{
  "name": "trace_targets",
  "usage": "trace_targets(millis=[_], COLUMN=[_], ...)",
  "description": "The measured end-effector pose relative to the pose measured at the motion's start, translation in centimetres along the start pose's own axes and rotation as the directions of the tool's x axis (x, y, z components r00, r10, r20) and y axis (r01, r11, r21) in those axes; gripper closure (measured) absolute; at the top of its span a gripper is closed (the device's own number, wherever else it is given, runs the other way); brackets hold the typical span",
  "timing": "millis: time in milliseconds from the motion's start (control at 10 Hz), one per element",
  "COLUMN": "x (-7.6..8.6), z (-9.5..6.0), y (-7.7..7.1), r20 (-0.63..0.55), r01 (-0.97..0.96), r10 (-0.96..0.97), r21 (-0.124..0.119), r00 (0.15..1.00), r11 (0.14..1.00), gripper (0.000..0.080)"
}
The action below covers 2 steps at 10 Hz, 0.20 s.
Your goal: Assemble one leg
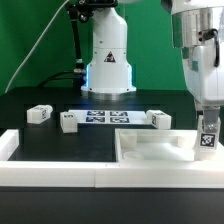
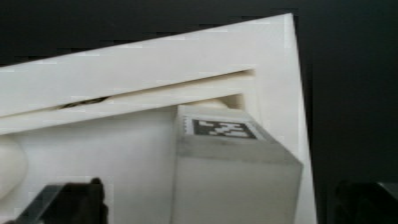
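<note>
One leg point(image 1: 207, 140), a stubby white block with a black-and-white tag, stands upright at the near corner of the large white panel point(image 1: 150, 150) on the exterior view's right. My gripper point(image 1: 207, 120) hangs straight above it. In the wrist view the leg point(image 2: 228, 160) rises between my two dark fingertips point(image 2: 71, 202), with white gaps on both sides, so the gripper point(image 2: 217, 205) is open around it and does not pinch it. The panel's raised rim point(image 2: 160, 90) runs just in front of the leg. Three more legs point(image 1: 38, 113), point(image 1: 68, 122), point(image 1: 160, 119) lie loose on the black table.
The marker board point(image 1: 108, 117) lies flat mid-table between the loose legs. The robot's white base point(image 1: 108, 60) stands behind it. A low white rail point(image 1: 60, 172) runs along the table's front edge and turns up at the exterior view's left.
</note>
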State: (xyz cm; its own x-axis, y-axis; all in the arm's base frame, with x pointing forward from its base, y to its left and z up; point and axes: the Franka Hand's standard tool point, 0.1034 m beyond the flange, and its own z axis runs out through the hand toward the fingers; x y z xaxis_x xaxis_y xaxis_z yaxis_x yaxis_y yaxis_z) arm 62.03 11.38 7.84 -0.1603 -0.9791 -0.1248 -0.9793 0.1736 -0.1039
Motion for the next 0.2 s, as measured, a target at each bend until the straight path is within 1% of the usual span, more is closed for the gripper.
trace_targets(millis=[200], x=[0.01], z=[0.03], y=[0.01], r20=[0.0], r01=[0.0], r10=[0.0], r21=[0.0], r00=[1.0], r11=[1.0], gripper=[0.015])
